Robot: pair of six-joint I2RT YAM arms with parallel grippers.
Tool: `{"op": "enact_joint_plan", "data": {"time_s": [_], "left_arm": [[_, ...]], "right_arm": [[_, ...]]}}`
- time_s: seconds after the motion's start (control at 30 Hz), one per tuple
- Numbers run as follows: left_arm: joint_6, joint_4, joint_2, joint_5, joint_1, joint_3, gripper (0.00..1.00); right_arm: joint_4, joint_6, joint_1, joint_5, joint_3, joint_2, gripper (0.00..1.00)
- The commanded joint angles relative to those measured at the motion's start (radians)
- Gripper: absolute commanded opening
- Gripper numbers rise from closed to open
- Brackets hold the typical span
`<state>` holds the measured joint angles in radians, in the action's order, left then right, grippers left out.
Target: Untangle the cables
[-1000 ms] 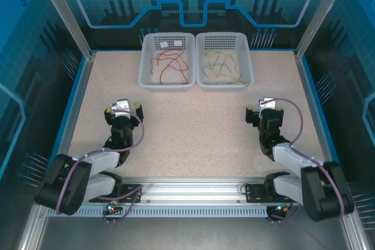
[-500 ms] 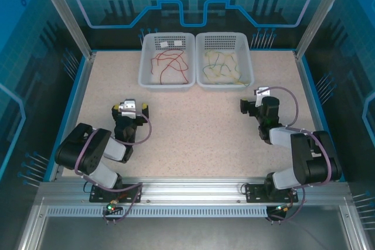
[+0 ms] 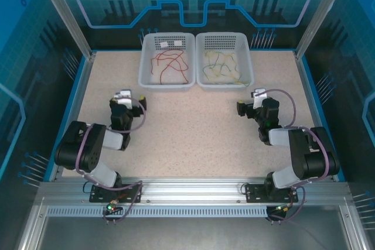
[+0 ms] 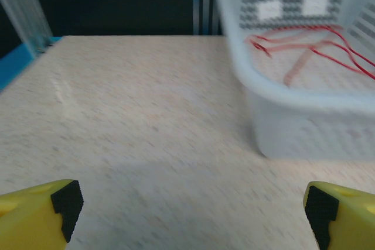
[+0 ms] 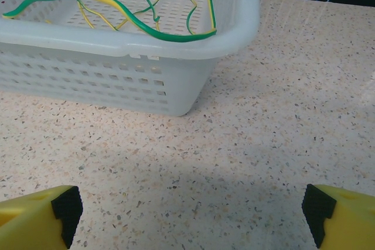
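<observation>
My left gripper [image 3: 128, 100]: jaws wide, holding nothing, low over the speckled beige bench [image 3: 193, 124], facing the left white perforated plastic basket [image 3: 166, 85].
My right gripper [image 3: 258, 102]: jaws wide, empty, near the right white perforated plastic basket [image 3: 225, 85].
Thin red cables [image 3: 170, 62]: loose loops inside the left basket.
Thin pale yellow and green cables [image 3: 221, 67]: crossing one another inside the right basket.

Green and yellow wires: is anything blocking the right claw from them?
Yes: the white basket's near wall stands between the open right claw and the wires, which lie inside it. The claw would probably reach over the rim.
</observation>
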<state>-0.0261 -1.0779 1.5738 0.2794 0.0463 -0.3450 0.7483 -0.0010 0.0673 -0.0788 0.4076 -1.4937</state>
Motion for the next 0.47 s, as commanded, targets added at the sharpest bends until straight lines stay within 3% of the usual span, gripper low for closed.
{"op": "enact_joint_plan", "data": {"time_s": [0.0,0.43], "left_arm": [[0.065,0.123,-0.027,-0.030,-0.022,-0.014,0.99],[0.059,0.133,-0.026,-0.039,-0.021,-0.020,0.99]], "right_arm": [[0.010,0.001,-0.001,-0.015,0.022,-0.010,1.00],[0.002,-0.002,-0.012,0.022,0.025,-0.010,1.00]]}}
